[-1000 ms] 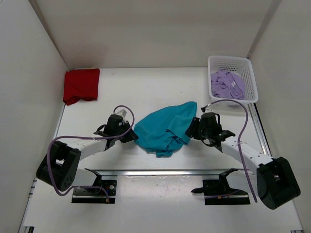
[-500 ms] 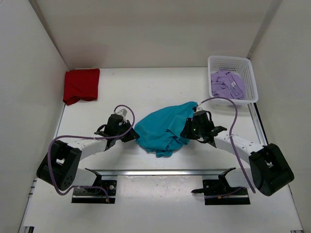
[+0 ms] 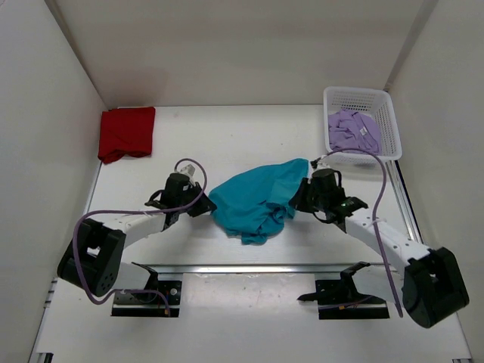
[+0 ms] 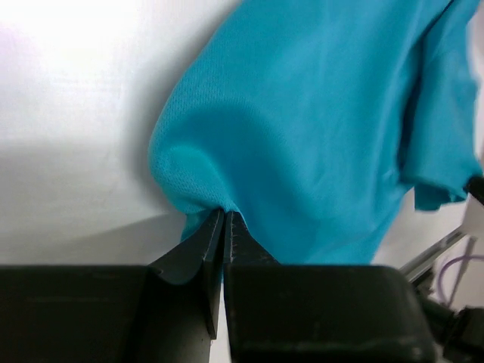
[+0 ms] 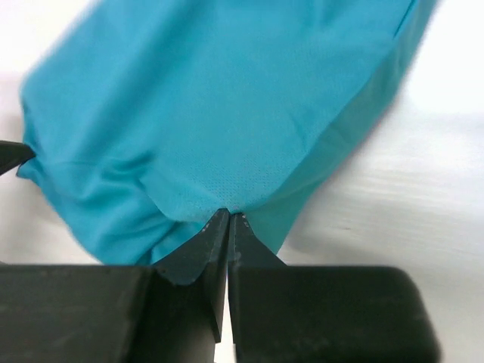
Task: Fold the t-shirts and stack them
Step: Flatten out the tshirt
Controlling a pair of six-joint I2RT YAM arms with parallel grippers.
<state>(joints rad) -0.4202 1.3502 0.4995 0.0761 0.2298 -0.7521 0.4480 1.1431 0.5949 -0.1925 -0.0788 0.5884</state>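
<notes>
A teal blue t-shirt (image 3: 257, 200) lies crumpled in the middle of the table, stretched between both grippers. My left gripper (image 3: 206, 209) is shut on its left edge; the wrist view shows cloth (image 4: 318, 128) pinched at the fingertips (image 4: 224, 213). On the other side, my right gripper (image 3: 296, 198) is shut on the teal shirt's right edge (image 5: 227, 113), the cloth caught at the tips (image 5: 228, 213). A dark red t-shirt (image 3: 126, 132) lies folded at the back left. A lavender t-shirt (image 3: 353, 131) sits bunched inside the white basket (image 3: 387, 121).
The white lattice basket stands at the back right corner. White walls close in the table on the left, back and right. A metal rail (image 3: 249, 268) runs along the near edge between the two arm bases. Purple cables loop off both arms.
My right gripper moved in on the teal shirt's right edge and closed on it, and rose slightly. The left gripper kept its grip and shifted slightly.
</notes>
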